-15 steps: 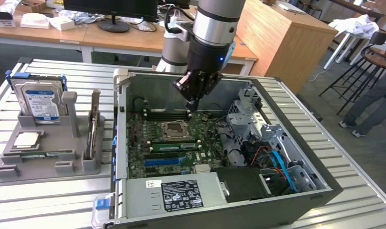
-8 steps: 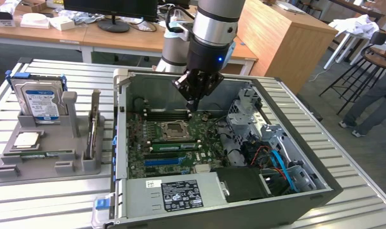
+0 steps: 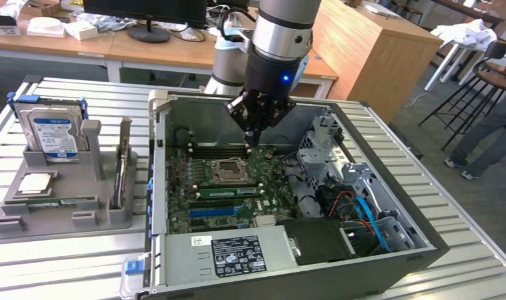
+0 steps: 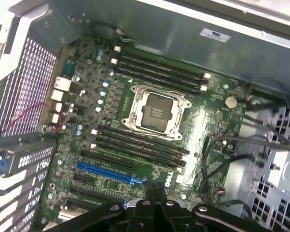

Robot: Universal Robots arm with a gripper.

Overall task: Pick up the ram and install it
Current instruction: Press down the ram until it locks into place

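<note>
Closed, empty claw (image 3: 252,133) hovers above the motherboard (image 4: 149,140). Your ram (image 3: 65,202) lies well aside: light, rigid, fragile; grip its long edges.

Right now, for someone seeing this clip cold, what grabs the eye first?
The open computer case dominates the slatted metal table, its green motherboard exposed with an empty CPU socket at the centre. The arm's tool hangs shut, nothing in it, just over the dark memory slots near the case's far wall. On the exterior view's left, a grey parts tray holds an upright hard drive and a green ram stick lying flat.
</note>
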